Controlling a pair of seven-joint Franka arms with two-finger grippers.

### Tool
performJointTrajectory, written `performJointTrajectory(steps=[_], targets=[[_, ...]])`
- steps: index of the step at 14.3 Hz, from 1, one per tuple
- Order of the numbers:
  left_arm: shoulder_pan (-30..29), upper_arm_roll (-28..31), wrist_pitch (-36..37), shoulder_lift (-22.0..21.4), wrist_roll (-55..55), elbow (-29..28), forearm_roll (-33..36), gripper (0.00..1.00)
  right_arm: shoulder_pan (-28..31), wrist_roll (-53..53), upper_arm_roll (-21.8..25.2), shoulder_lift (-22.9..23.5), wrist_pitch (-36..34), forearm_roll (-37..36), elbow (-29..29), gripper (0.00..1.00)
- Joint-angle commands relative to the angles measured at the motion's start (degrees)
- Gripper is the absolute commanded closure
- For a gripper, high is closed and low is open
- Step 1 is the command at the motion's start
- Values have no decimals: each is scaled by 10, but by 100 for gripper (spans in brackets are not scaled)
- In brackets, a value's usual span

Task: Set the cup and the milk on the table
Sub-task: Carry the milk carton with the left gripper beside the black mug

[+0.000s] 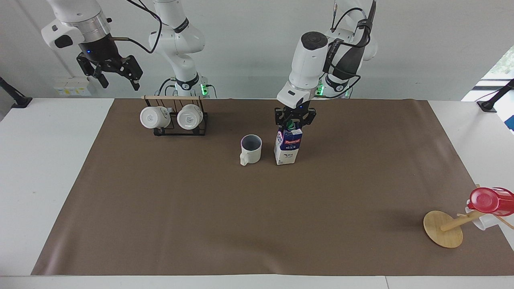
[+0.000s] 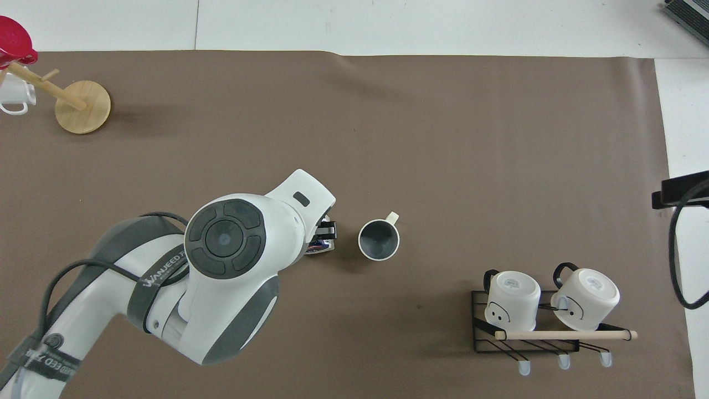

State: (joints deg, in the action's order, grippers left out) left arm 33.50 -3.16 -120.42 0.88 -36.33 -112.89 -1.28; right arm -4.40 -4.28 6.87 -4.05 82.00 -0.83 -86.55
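The milk (image 1: 287, 148) stands upright on the brown mat (image 1: 257, 224) of the table (image 1: 48, 160), close beside the cup (image 1: 251, 148) toward the left arm's end. My left gripper (image 1: 294, 125) reaches down onto the carton's top by the green cap and is opening to let go of it. The cup stands upright and free, handle pointing away from the robots. In the overhead view the left arm hides all but a corner of the milk (image 2: 320, 248) beside the cup (image 2: 379, 239). My right gripper (image 1: 119, 82) waits open, raised near the mug rack.
A black wire rack (image 1: 176, 118) with two white mugs on their sides sits near the robots, toward the right arm's end. An upright wooden stand (image 1: 443, 228) with a red cup (image 1: 490, 200) stands at the corner farthest from the robots, at the left arm's end.
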Motion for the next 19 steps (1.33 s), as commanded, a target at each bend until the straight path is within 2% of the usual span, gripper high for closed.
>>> performJointTrajectory(steps=[1, 4, 6, 10, 13, 16, 19], targets=[[13, 10, 3, 1, -9, -1, 0, 24, 0, -1, 0, -11, 8, 0, -14, 0], [13, 10, 4, 1, -9, -1, 0, 7, 0, -1, -1, -13, 10, 0, -16, 0], [14, 10, 5, 1, -9, 0, 0, 0, 1, -2, -1, -13, 11, 0, -17, 0], [15, 11, 30, -1, -16, 20, 1, 0, 0, -22, -1, -10, 11, 2, -12, 0], [8, 10, 106, -1, -16, 81, 1, 0, 0, -26, -2, -12, 11, 2, -16, 0], [4, 17, 158, -15, -15, 108, 4, 0, 0, -24, -1, -12, 11, 0, -15, 0], [-44, 20, 213, -32, -3, 128, 8, 0, 0, -25, -1, -12, 7, 1, -15, 0]])
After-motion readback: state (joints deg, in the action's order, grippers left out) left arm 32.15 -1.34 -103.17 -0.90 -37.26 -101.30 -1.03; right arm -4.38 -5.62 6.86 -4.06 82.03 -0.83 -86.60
